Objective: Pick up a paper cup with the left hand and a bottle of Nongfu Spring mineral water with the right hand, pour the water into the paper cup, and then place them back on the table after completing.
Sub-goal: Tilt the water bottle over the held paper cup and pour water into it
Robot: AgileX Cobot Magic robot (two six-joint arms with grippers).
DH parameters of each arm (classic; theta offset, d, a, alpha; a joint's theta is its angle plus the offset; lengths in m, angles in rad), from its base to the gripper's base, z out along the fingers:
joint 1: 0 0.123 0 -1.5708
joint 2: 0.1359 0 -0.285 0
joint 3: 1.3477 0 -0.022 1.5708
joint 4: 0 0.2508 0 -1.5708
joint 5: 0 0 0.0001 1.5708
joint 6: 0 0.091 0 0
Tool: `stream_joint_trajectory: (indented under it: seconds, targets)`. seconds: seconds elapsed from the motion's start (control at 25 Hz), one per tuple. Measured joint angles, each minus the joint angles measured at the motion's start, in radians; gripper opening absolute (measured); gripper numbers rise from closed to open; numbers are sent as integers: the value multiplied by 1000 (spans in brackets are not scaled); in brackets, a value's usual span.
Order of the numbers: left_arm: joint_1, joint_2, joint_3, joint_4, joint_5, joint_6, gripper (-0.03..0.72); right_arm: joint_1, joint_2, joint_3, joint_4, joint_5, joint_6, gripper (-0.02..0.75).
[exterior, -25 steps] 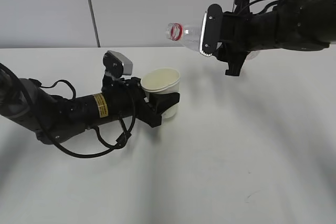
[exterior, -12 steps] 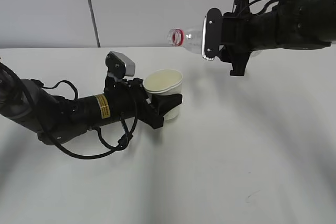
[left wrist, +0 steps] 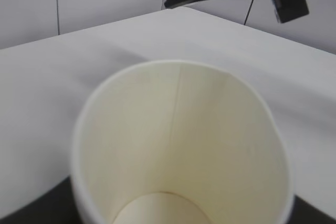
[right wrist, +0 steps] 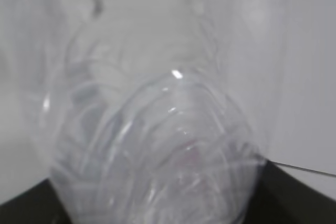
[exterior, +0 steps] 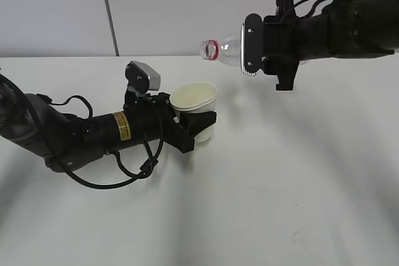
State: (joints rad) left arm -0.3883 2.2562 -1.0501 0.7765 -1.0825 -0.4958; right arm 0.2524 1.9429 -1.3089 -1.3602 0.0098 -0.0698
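Bottle (exterior: 225,48) clamped in right hand (exterior: 269,53), lying nearly level, long axis left-right, mouth pointing left, up and right of paper cup (exterior: 196,107) gripped upright by left hand (exterior: 190,126) above table (exterior: 280,185).

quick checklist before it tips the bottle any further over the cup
1. Left hand grips the paper cup: ok.
2. Cup upright, mouth open: ok.
3. Cup inside: looks dry in the left wrist view, no water seen: ok.
4. Right hand holds the bottle: ok.
5. Bottle mouth over the cup opening: cannot tell; it lies on its side, mouth high and slightly right of the cup.
6. Water left in the bottle: cannot tell, right wrist view is blurred.
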Motion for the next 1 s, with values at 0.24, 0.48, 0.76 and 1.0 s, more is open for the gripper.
stream_joint_trajectory:
  seconds: [0.24, 0.48, 0.76, 1.0]
  targets:
    - [0, 0, 0, -1, 0, 0, 400, 0, 0, 0, -33, 0, 0, 429]
    - [0, 0, 0, -2, 0, 0, 400, 0, 0, 0, -58, 0, 0, 429]
    - [0, 0, 0, -2, 0, 0, 400, 0, 0, 0, -89, 0, -2, 429]
    - [0, 0, 0, -2, 0, 0, 400, 1, 0, 0, -100, 0, -2, 429]
